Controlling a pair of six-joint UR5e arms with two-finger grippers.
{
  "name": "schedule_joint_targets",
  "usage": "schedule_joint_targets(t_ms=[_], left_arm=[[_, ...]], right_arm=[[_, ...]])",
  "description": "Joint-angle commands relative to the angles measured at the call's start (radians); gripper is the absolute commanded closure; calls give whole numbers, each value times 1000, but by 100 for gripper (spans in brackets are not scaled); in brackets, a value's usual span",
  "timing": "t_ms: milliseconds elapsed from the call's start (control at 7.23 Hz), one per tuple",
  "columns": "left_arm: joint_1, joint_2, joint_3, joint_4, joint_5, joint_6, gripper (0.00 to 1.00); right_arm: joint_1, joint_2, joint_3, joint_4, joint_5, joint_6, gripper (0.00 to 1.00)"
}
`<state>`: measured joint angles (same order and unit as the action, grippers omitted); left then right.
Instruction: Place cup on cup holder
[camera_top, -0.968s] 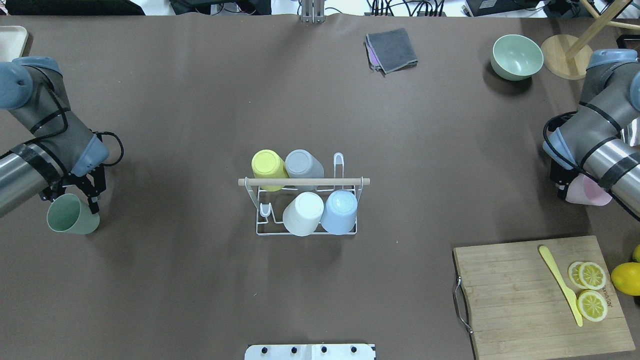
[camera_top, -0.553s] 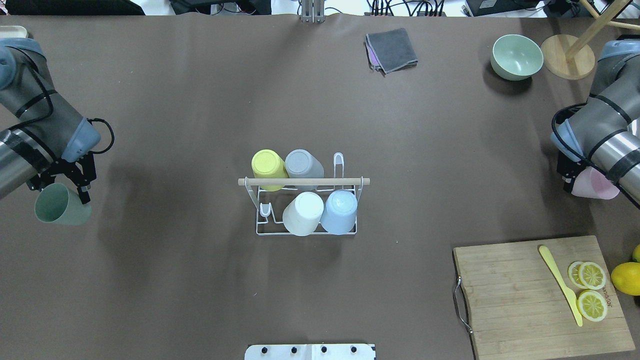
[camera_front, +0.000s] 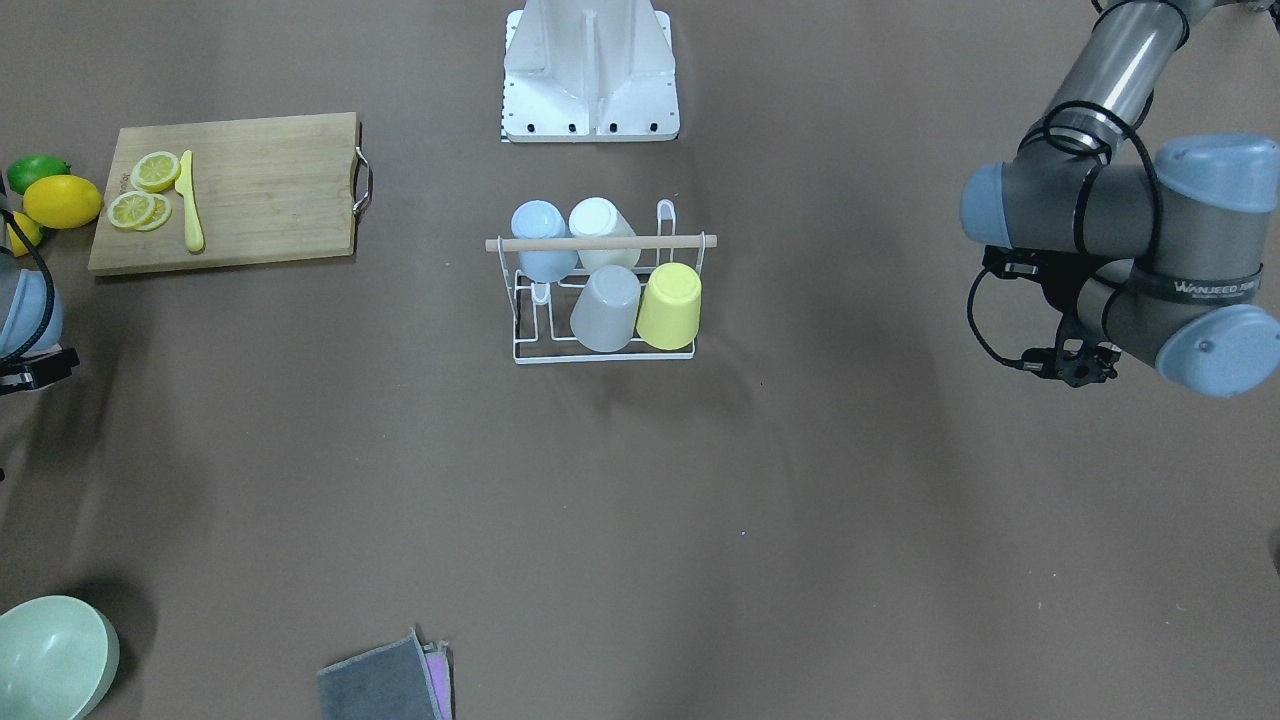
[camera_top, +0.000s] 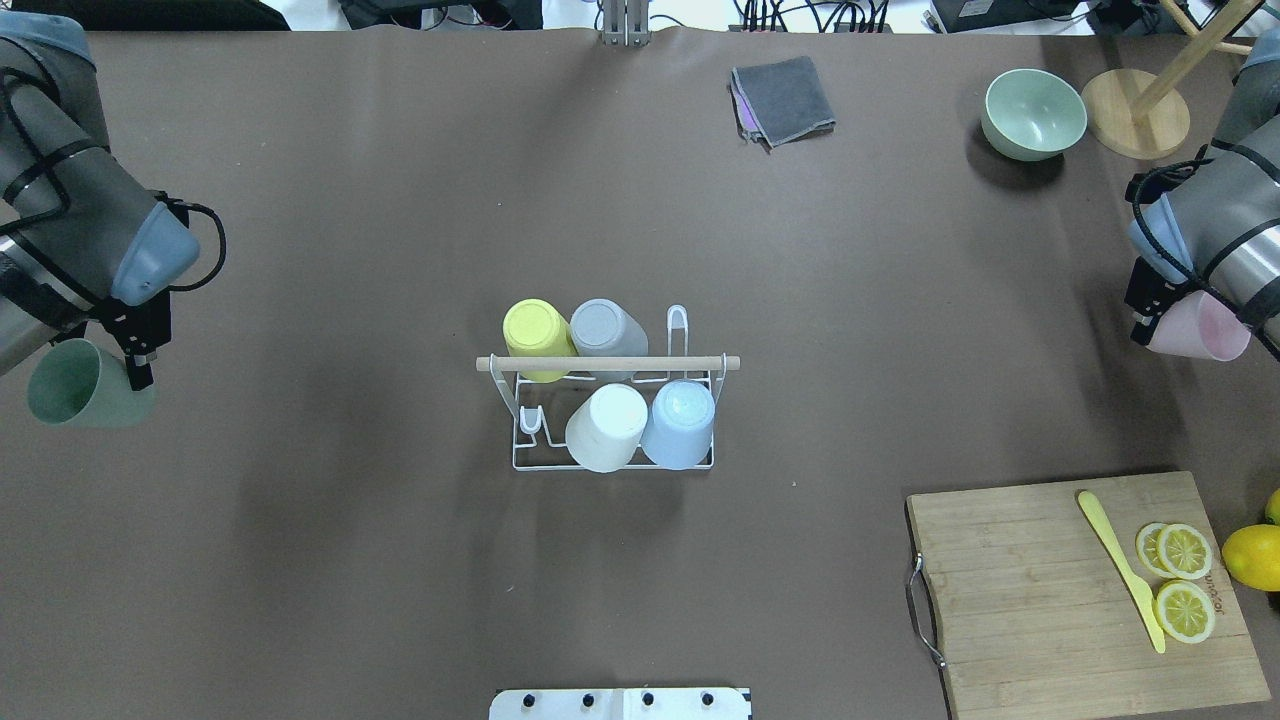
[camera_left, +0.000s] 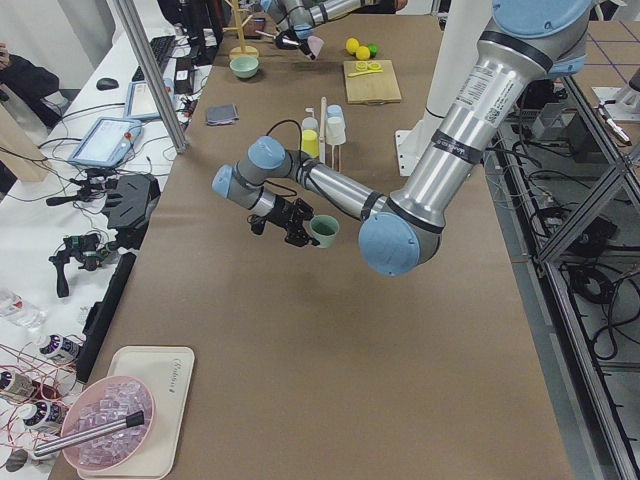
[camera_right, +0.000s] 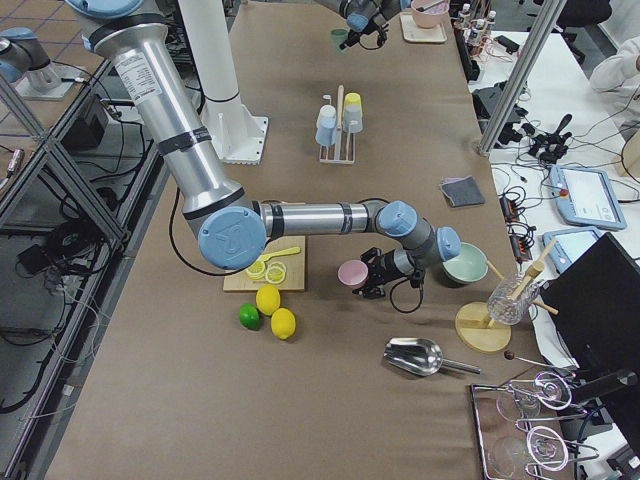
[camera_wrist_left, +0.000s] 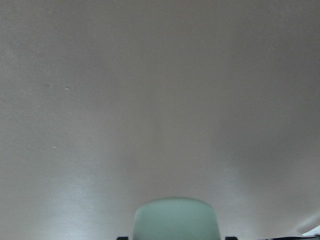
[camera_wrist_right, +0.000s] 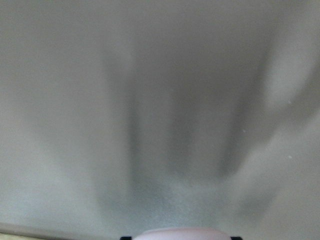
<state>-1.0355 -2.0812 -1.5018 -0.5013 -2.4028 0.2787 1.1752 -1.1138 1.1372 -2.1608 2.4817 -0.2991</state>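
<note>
L tool (camera_top: 128, 368) clamps green cup (camera_top: 72, 388), R tool (camera_top: 1150, 322) pink cup (camera_top: 1208, 330) — both well clear of cup holder (camera_top: 610, 364).

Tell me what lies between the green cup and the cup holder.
Nothing: in the overhead view only bare table separates the green cup from the cup holder.

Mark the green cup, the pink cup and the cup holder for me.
green cup (camera_top: 88, 392): overhead view, on its outer side wall.
pink cup (camera_top: 1205, 330): overhead view, on its side wall.
cup holder (camera_top: 700, 363): overhead view, on the bare right stretch of its wooden rod.
</note>
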Motion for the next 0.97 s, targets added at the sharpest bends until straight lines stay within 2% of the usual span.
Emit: schedule_joint_targets(t_ms=[0, 277, 415, 692, 830], left_arm=[[-17, 1, -78, -93, 182, -4, 100], [-18, 4, -129, -225, 324, -47, 100], [-43, 6, -132, -318, 364, -64, 100], [-104, 12, -132, -513, 402, -91, 100], [-125, 16, -147, -584, 402, -108, 100]], right_arm=[[9, 40, 3, 41, 116, -23, 71], [26, 26, 10, 117, 253, -19, 71], [35, 20, 10, 131, 310, -15, 71], [44, 22, 10, 157, 455, -23, 73], [35, 20, 9, 164, 561, -23, 73]])
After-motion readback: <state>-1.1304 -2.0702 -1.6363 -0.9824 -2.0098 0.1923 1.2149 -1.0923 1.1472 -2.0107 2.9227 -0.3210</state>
